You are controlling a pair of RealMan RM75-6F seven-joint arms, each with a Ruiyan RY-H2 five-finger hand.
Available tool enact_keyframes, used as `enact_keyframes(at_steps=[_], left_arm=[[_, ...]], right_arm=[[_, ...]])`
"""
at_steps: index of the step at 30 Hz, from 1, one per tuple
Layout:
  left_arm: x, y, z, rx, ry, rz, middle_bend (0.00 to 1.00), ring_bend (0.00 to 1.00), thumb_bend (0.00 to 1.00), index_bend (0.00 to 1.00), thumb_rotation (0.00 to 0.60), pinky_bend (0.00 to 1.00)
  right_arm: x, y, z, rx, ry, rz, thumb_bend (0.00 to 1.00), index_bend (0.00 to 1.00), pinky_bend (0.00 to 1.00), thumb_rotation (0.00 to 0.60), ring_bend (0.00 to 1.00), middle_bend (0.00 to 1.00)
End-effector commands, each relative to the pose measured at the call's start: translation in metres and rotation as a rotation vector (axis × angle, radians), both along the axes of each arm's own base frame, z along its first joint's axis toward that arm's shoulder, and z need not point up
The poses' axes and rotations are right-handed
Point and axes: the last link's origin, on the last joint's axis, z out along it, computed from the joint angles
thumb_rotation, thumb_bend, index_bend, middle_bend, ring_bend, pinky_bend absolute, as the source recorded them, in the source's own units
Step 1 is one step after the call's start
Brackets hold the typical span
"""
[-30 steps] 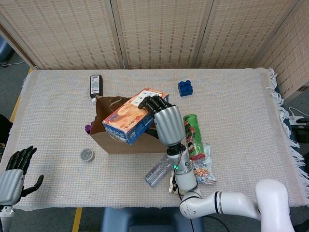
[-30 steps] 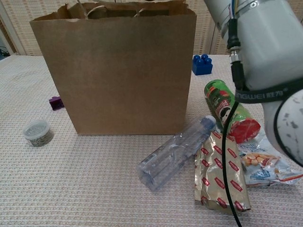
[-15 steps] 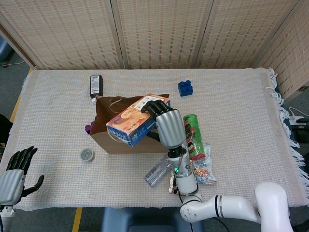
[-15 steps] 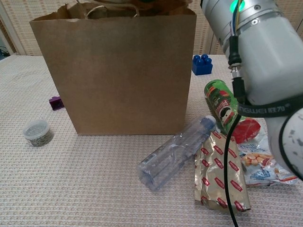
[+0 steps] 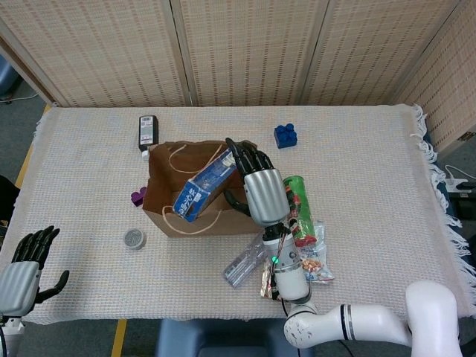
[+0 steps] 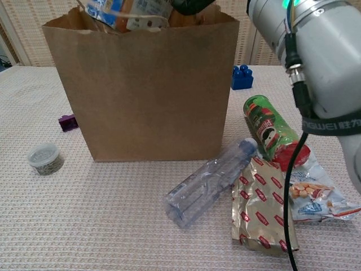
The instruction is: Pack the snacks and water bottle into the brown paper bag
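The brown paper bag stands upright with its mouth open. A blue and orange snack box slants down into that mouth, its upper end still above the rim. My right hand is letting go of the box's upper end from the right; in the chest view only its dark fingertips show. Right of the bag lie a clear water bottle, a green chip can, a gold snack pack and a clear snack pouch. My left hand hangs off the table's front left corner, fingers apart and empty.
A blue block sits behind the bag to the right, a black remote behind it to the left. A purple block and a small round tin lie left of the bag.
My right hand has tipped the snack box from lying across the bag's top to slanting down into the mouth. The bag's mouth has widened. The left hand has barely moved.
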Motion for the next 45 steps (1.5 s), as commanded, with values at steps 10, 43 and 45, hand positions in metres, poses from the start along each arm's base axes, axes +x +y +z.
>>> enact_keyframes(at_steps=[10,43,45], left_arm=[[0.0,0.0,0.0,0.001,0.001,-0.001,0.0,0.0,0.36,0.0,0.6,0.03],[0.001,-0.001,-0.011,-0.026,0.041,-0.001,0.0,0.0,0.36,0.0,0.6,0.03],[0.002,-0.001,-0.011,-0.025,0.04,-0.003,0.0,0.0,0.36,0.0,0.6,0.03]], right_arm=[[-0.001,0.001,0.015,-0.015,-0.038,0.007,0.17,0.0,0.2,0.6,0.1,0.17],[-0.231,0.004,0.075,0.263,0.812,-0.059,0.0,0.0,0.07,0.6,0.02,0.06],[-0.229,0.006,0.066,0.292,0.834,-0.031,0.0,0.0,0.06,0.6,0.02,0.06]])
